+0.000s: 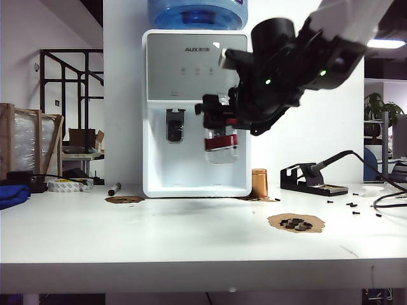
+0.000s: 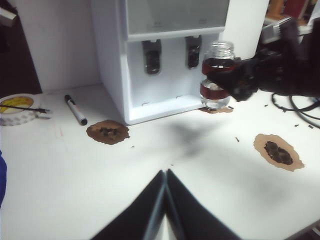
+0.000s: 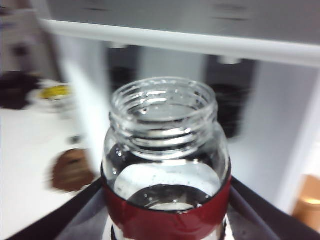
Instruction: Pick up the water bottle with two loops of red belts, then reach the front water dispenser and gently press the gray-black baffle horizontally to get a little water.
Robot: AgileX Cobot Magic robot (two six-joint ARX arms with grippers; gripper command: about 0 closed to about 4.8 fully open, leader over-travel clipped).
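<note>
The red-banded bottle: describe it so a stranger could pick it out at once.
Find the white dispenser at the back of the table. In front of its right tap, the right tool holds a small clear bottle in the air. Unlike the copper cylinder beside the dispenser, it is see-through with two red bands.

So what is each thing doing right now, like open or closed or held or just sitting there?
water bottle: upright, uncapped, lifted off the table, held near the right tap
right hand: shut on the water bottle
left hand: shut, holding nothing, raised, back from the things on the table
water dispenser: standing, blue jug on top
marker: lying flat, capped
tape roll: lying flat
copper cylinder: standing beside the dispenser
</note>
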